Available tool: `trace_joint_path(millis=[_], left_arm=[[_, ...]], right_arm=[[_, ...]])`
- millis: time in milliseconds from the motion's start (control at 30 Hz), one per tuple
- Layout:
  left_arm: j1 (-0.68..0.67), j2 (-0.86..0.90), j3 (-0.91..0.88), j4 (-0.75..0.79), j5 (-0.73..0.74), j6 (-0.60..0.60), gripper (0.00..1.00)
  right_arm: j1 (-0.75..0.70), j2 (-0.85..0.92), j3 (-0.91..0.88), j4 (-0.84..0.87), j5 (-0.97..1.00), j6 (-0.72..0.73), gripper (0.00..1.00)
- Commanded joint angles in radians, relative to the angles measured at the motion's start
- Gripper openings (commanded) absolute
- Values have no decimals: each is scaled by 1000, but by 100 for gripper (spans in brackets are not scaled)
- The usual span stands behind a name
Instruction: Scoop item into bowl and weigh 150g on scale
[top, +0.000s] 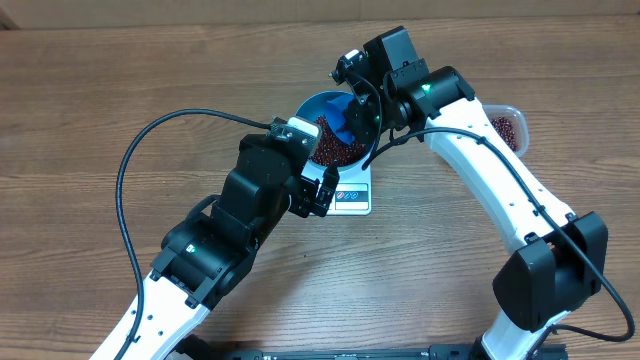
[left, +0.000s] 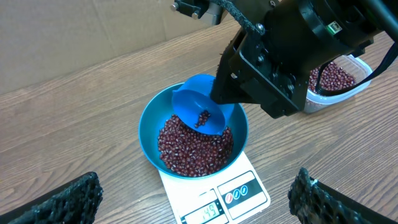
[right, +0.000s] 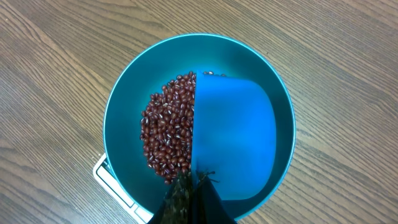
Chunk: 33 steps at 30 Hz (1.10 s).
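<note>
The blue bowl (top: 308, 103) (left: 147, 130) (right: 124, 93) stands on the white scale (top: 352, 198) (left: 252, 186) (right: 107, 175). A heap of red-brown beans (top: 335, 151) (left: 193, 149) (right: 166, 130) lies inside it. The scale's display reads 149. My right gripper (right: 194, 182) is shut on the handle of a small blue scoop (top: 340, 120) (left: 199, 109) (right: 236, 130). The scoop hangs tilted over the bowl with a few beans in it. My left gripper (top: 322, 192) (left: 194, 202) stands open and holds nothing, high above the left edge of the scale.
A clear plastic container (top: 508, 125) (left: 339, 78) holding more beans stands to the right, behind the right arm. A black cable (top: 125, 190) loops over the wooden table left of the left arm.
</note>
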Motion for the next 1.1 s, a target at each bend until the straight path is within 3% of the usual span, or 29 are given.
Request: trace_joint_path(millis=[0,533,767,1067], left_arm=[[5,-3,-1,0,-10,20,100],[5,-3,-1,0,-10,20,99],[5,-3,-1,3,-10,20,99],[5,-3,-1,0,-10,20,99]], right_arm=[[5,-33,31,5,-8,-3,4],[5,-33,30,-51,-8,0,4],[5,-33,30,37,24,2,6],[5,-33,22,6,-16,4,4]])
